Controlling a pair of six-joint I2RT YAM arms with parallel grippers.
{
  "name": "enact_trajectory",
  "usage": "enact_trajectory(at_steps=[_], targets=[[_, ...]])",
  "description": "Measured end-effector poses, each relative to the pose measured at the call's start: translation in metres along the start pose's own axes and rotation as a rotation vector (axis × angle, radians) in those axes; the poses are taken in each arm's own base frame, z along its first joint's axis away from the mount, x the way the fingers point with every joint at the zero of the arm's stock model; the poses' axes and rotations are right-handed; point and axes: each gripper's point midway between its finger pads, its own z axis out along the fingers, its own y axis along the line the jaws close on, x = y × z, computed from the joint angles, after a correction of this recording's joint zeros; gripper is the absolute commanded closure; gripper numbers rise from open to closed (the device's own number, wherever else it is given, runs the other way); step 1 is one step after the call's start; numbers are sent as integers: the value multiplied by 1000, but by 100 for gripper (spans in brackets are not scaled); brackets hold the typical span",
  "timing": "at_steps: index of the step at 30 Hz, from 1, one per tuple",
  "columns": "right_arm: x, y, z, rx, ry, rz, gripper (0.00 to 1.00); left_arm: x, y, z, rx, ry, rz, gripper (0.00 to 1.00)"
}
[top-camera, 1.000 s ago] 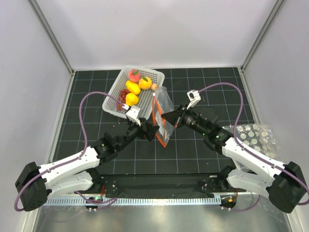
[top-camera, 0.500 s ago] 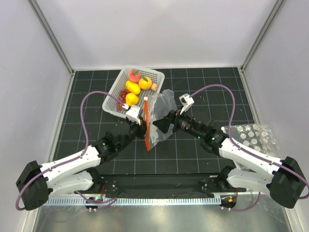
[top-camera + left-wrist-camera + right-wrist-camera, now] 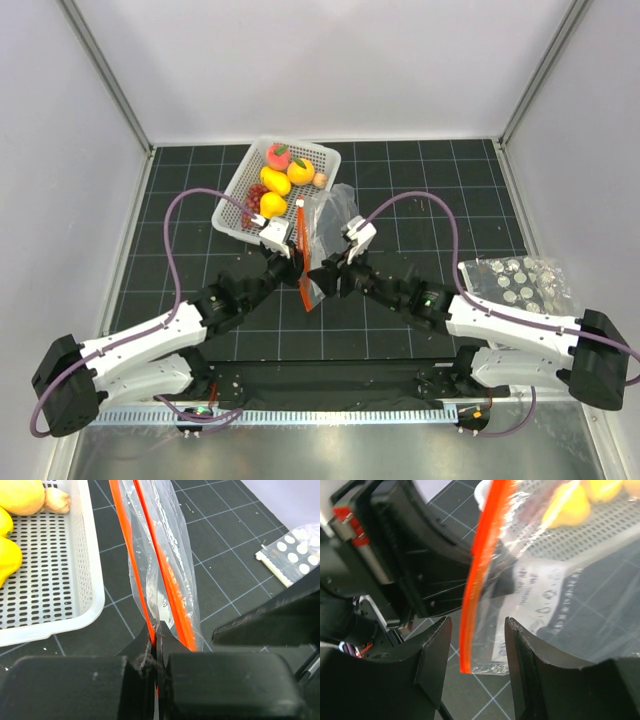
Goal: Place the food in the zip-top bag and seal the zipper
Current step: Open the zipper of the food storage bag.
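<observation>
The zip-top bag (image 3: 332, 222) stands on edge beside the basket, its zipper (image 3: 303, 258) running toward me. My left gripper (image 3: 296, 262) is shut on one side of the zipper (image 3: 126, 540); the other orange strip (image 3: 159, 555) stands apart to its right, so the mouth gapes. In the left wrist view the left gripper (image 3: 156, 628) pinches the strip between both pads. My right gripper (image 3: 325, 276) is open, and its jaws (image 3: 477, 625) straddle the bag's near corner (image 3: 515, 652) without touching. The food (image 3: 276, 182) lies in the white basket (image 3: 300, 146): peach, yellow pieces, grapes, small ball.
A clear sheet with white dots (image 3: 515, 282) lies at the right by the right arm. The basket's wall (image 3: 87, 555) is just left of the bag. The left arm's dark body (image 3: 415, 560) is close behind the right fingers. Grey walls enclose the mat.
The right gripper let go of the bag, opened and slid left to its near corner. The left gripper shut on the zipper, and the bag swung upright beside the basket.
</observation>
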Motion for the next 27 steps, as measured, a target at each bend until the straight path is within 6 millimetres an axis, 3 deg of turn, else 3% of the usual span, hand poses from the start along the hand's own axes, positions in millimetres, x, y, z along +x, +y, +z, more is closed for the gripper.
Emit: enact_trajectory(at_steps=[4, 8, 18, 27], targets=[[8, 12, 3, 0, 15, -69, 32, -1, -4, -2, 21, 0, -17, 99], [17, 14, 6, 23, 31, -126, 28, -3, -12, -5, 57, 0, -44, 100], [19, -9, 11, 180, 19, -175, 47, -6, -19, -8, 96, 1, -75, 100], [6, -39, 3, 368, -25, -189, 47, -3, -12, -3, 32, 47, -79, 99]])
